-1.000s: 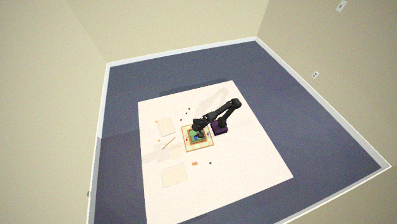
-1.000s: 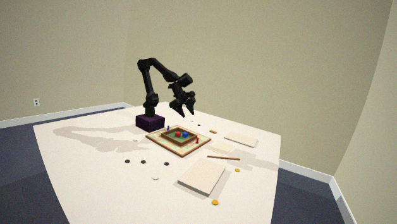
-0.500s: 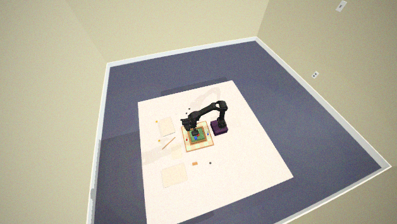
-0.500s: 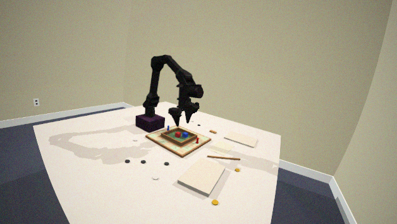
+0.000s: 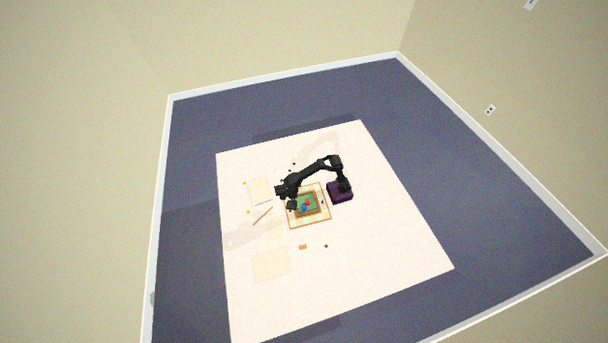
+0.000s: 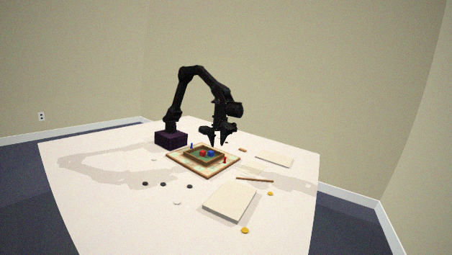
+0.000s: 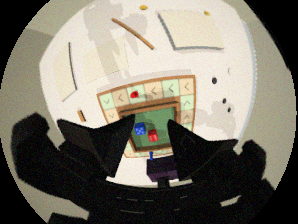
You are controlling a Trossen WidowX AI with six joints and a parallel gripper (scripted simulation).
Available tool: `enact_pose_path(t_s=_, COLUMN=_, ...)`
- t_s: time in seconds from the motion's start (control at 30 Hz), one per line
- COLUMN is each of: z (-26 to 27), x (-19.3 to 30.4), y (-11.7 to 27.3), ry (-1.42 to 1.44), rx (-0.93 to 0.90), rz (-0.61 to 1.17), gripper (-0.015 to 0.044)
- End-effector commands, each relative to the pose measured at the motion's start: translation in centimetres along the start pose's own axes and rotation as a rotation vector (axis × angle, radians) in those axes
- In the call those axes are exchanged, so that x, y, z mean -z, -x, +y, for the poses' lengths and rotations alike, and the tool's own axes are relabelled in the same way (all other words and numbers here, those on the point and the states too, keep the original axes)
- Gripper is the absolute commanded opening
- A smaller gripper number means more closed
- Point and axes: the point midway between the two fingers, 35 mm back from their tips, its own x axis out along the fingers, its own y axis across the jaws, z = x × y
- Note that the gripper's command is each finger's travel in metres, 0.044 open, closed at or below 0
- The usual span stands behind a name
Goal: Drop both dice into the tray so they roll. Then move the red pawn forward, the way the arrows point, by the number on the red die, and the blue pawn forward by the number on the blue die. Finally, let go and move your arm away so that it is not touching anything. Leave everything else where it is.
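The red die (image 5: 307, 202) (image 6: 202, 153) (image 7: 152, 135) and blue die (image 5: 304, 207) (image 6: 211, 153) (image 7: 140, 129) lie in the tray (image 6: 195, 159) (image 7: 150, 107). The blue top shows several pips; the red count is unclear. The red pawn (image 5: 290, 210) (image 6: 224, 160) (image 7: 134, 94) stands on the board (image 5: 310, 225) (image 6: 207, 176) in the row where arrows point left in the wrist view. The blue pawn (image 5: 322, 202) (image 6: 191, 145) (image 7: 151, 155) stands on the opposite side, near the arm's base. My gripper (image 6: 217, 145) (image 7: 152, 119) is partly open and empty, above the board, touching neither pawn.
A thick pale slab (image 5: 259, 190) (image 6: 230, 202) (image 7: 190, 30) and a brown stick (image 5: 262, 216) (image 6: 254, 179) (image 7: 132, 34) lie beyond the red pawn's side. An orange block (image 5: 302, 246) (image 6: 242, 150) (image 7: 82, 115), another pale slab (image 6: 274, 158), and dark and yellow discs (image 6: 163, 184) (image 6: 270, 194) lie around the board.
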Motion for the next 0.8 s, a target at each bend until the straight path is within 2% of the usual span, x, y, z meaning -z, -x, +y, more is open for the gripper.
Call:
enact_pose_path(t_s=0.0, z=4.4, x=-2.4, y=-2.2, ry=-0.395, rx=0.007, rz=0.046, gripper=0.0200)
enact_pose_path(t_s=0.5, z=4.2, x=-2.2, y=-2.2, ry=-0.395, rx=0.007, rz=0.047, gripper=0.0200)
enact_pose_path(t_s=0.77, z=4.2, x=-2.1, y=-3.8, ry=-0.395, rx=0.007, rz=0.047, gripper=0.0200)
